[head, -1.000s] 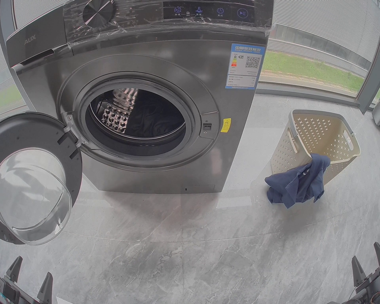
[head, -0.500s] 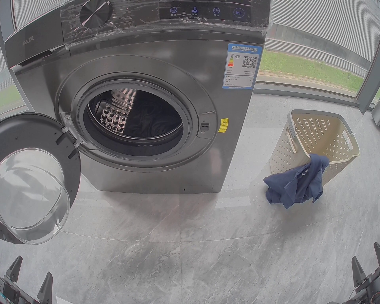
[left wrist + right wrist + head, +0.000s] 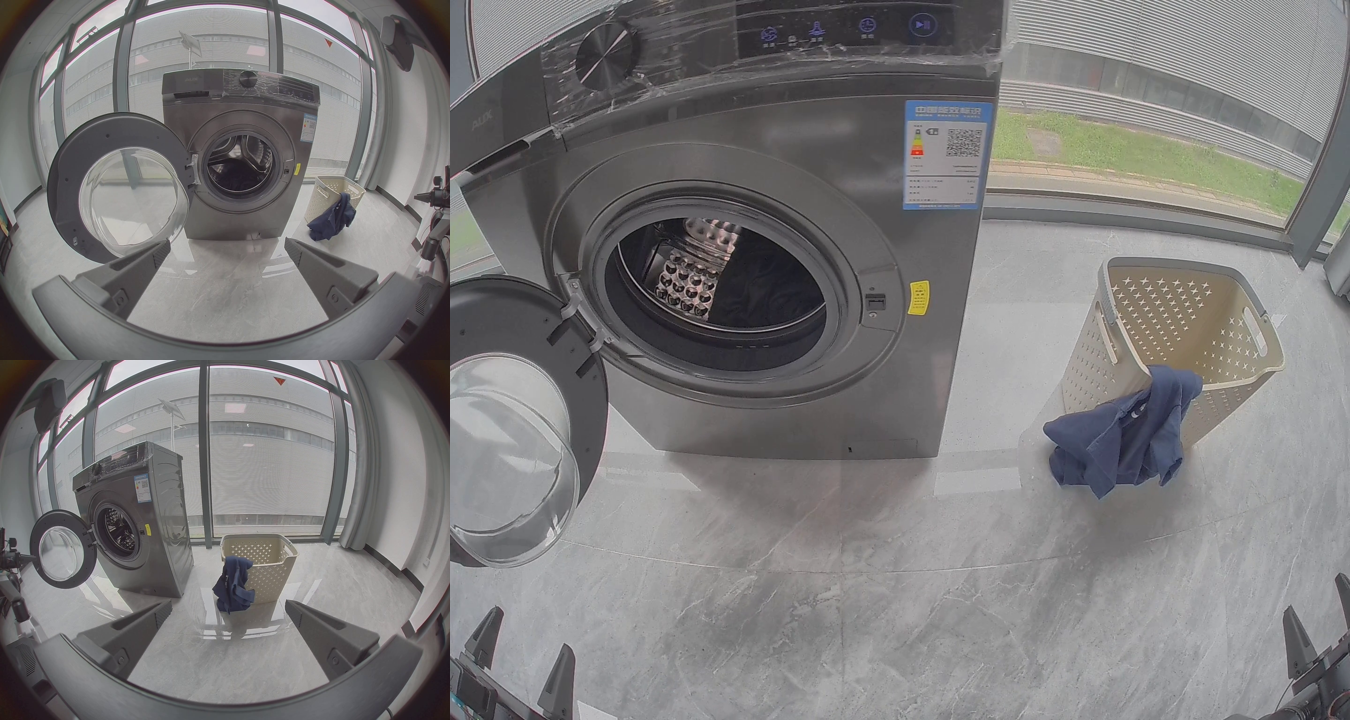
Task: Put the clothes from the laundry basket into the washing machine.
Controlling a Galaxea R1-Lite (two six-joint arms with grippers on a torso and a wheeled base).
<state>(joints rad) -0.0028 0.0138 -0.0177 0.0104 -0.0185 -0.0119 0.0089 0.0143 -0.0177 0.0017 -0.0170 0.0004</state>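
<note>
one garment [image 3: 1120, 436] (navy), more dark laundry in the drum, one basket [image 3: 1177, 319]

Grey marbled floor [image 3: 872, 609]; tall windows [image 3: 203, 453] face a ribbed building [image 3: 272, 468], a grass strip [image 3: 1144, 155] outside

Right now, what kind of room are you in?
Likely a laundry corner of a glass-walled building: a washing machine with its door open, a laundry basket on the floor, tall windows behind.

Washing machine [image 3: 731, 234] stands left, door [image 3: 516, 422] open leftward; laundry basket [image 3: 1181, 328] stands right; garment [image 3: 1120, 436] hangs over its near rim onto the floor [image 3: 900, 600].
</note>
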